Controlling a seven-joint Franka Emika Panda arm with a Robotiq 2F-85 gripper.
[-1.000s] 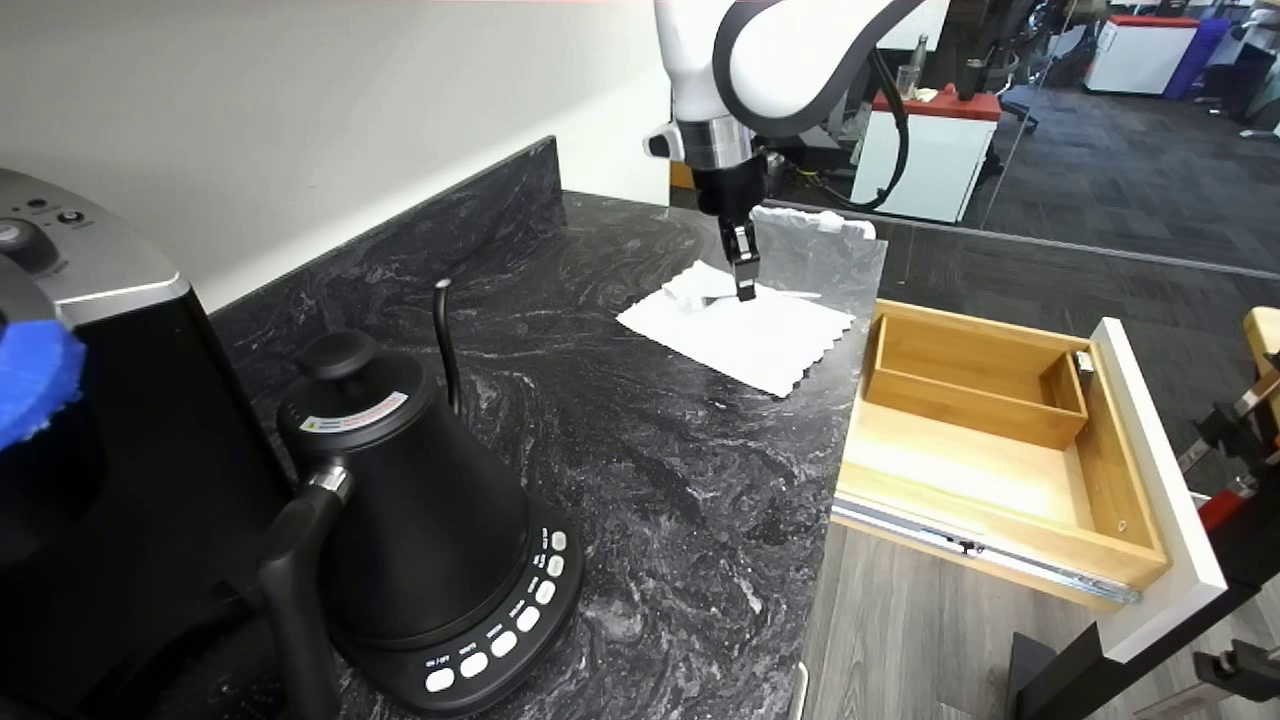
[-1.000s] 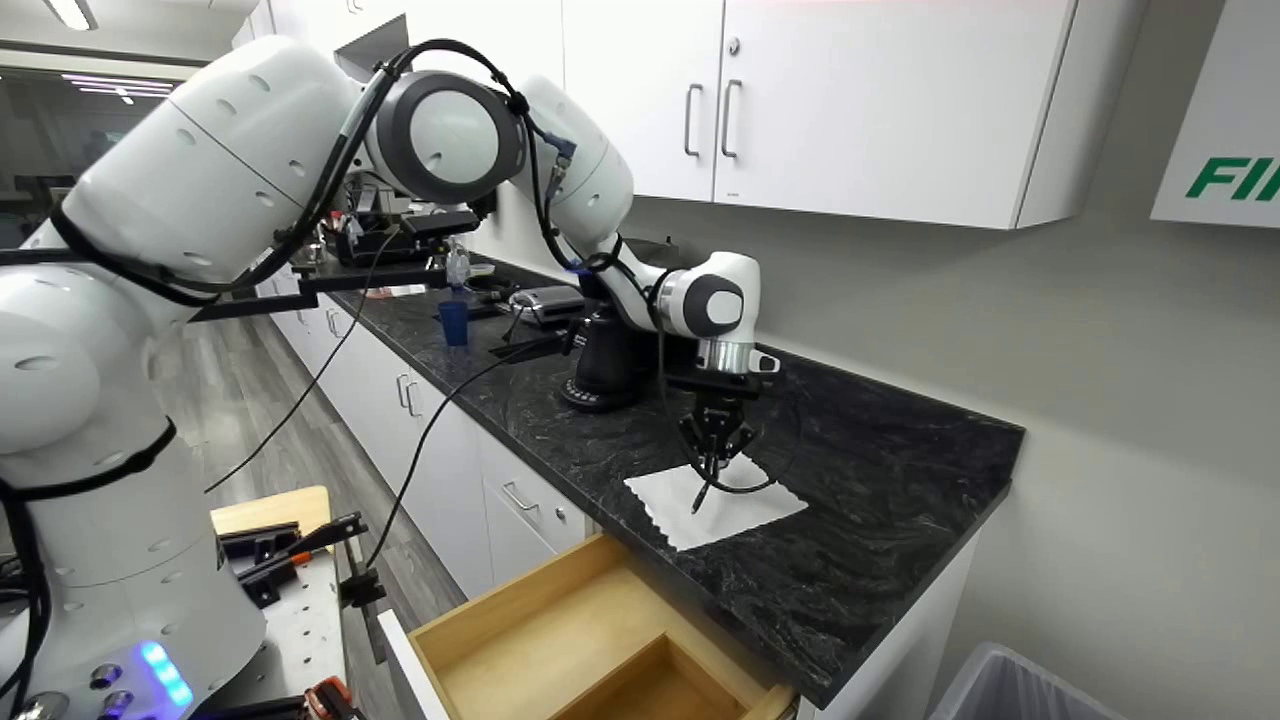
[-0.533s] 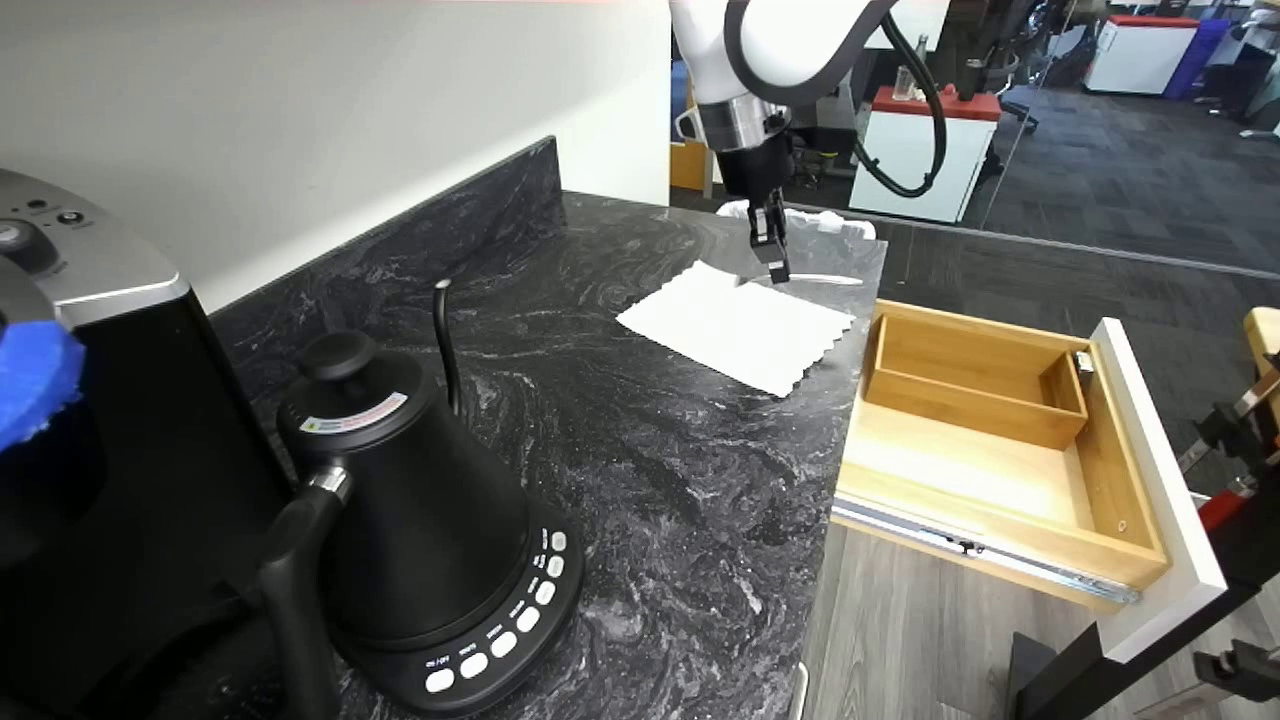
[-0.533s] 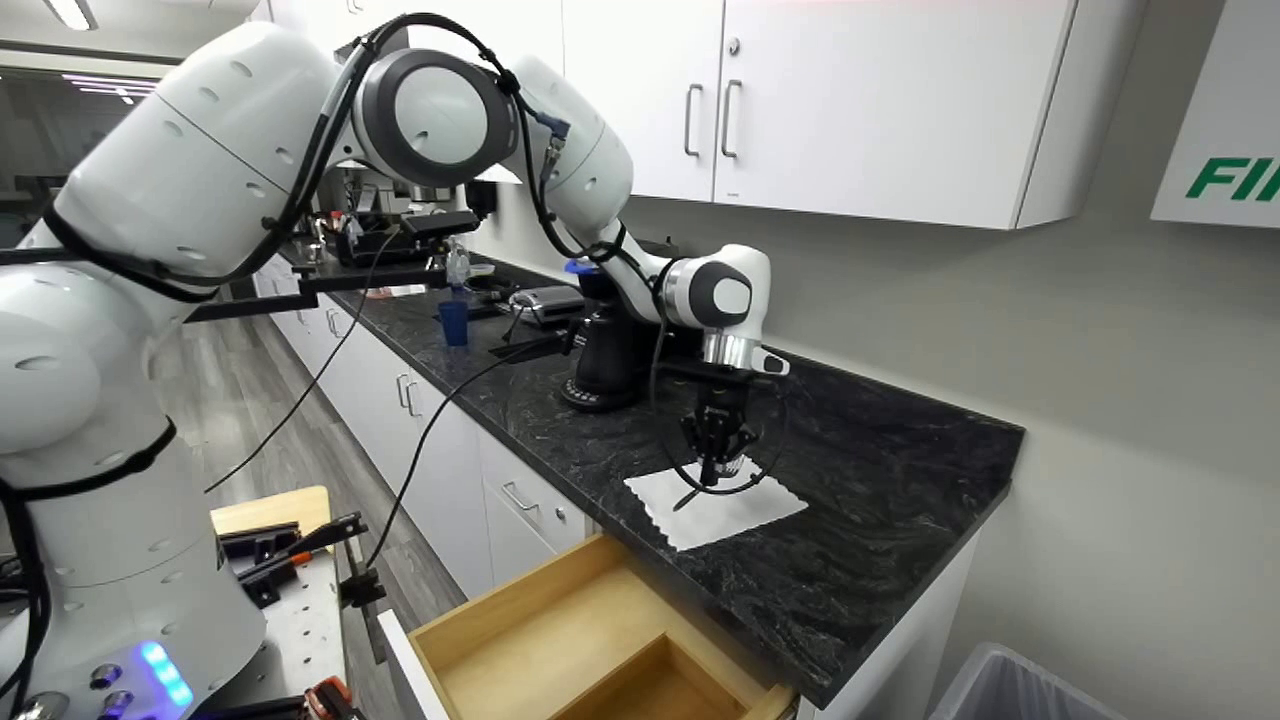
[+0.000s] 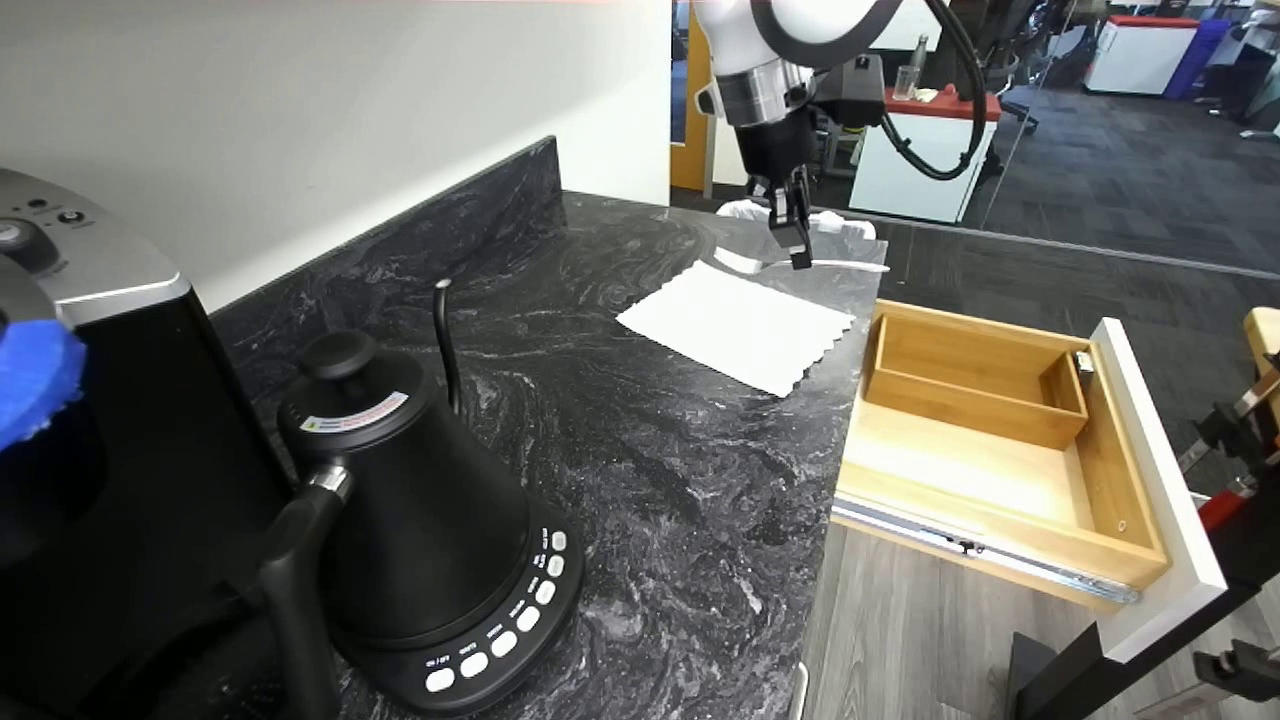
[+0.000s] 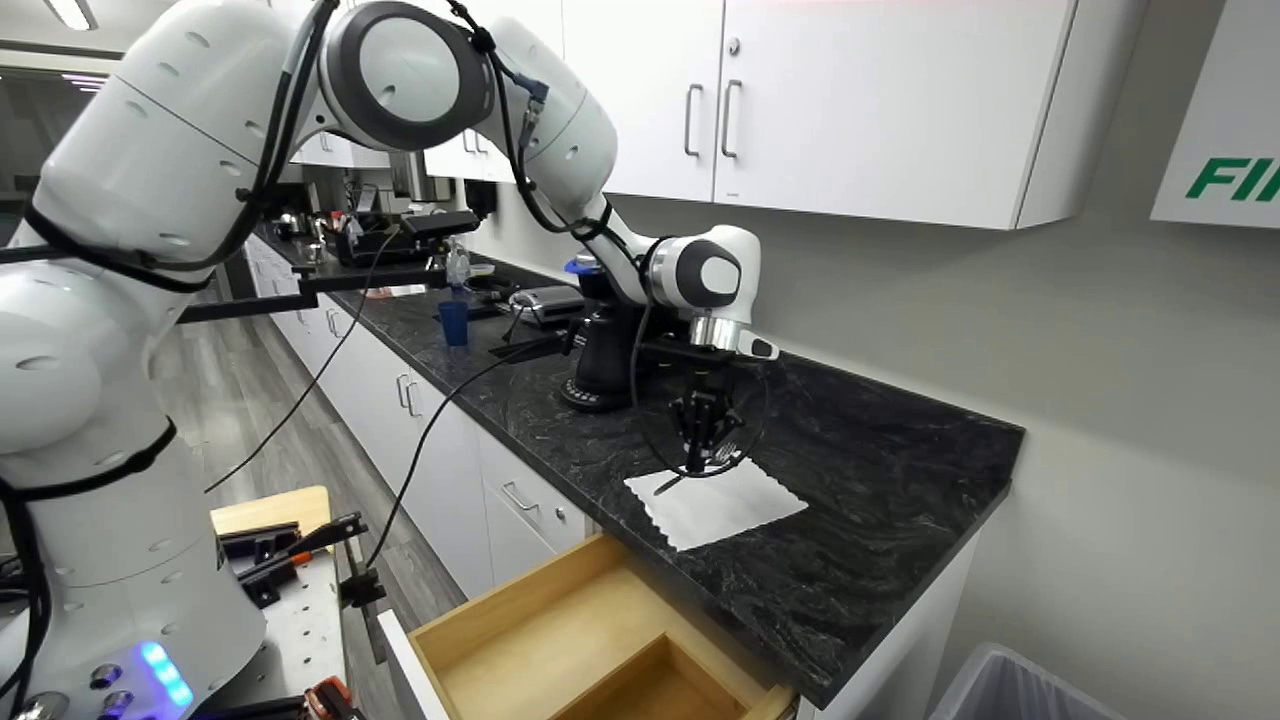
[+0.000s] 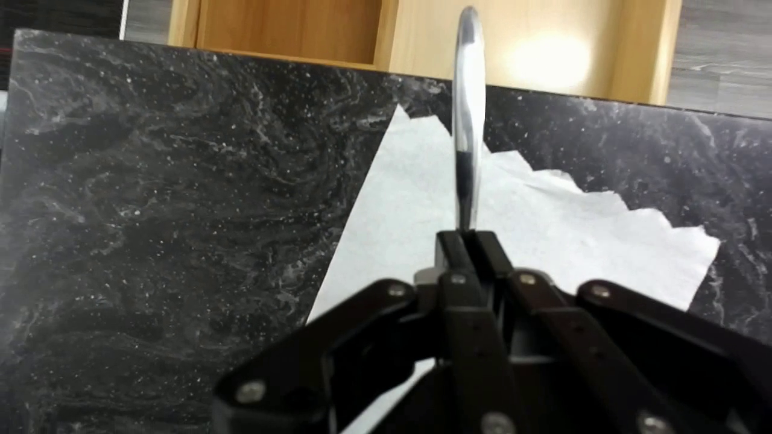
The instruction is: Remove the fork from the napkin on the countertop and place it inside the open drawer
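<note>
The fork point(image 7: 469, 117) is in the upper middle of the wrist view, clear of the napkin point(image 7: 543, 223), pinched between nearly closed fingers point(image 7: 453, 253). Looks like stiff, light metal, probably slick, so it might swivel; gripping around mid-length seems the best-balanced spot to me.

Your surface point(image 5: 680, 480) has the drawer point(image 5: 970, 465) pulled out below its front edge, a divided-off compartment point(image 5: 970, 410) on the side nearer the surface's end edge. The napkin point(image 5: 740, 325) lies on the surface behind the drawer, near the front edge. Above it, your pincer point(image 7: 468, 234) holds the fork point(image 7: 469, 102), handle toward the front edge. You have the kettle point(image 5: 410, 510) well apart, farther from the end edge; beyond that edge stands a bin point(image 6: 1005, 690).
</note>
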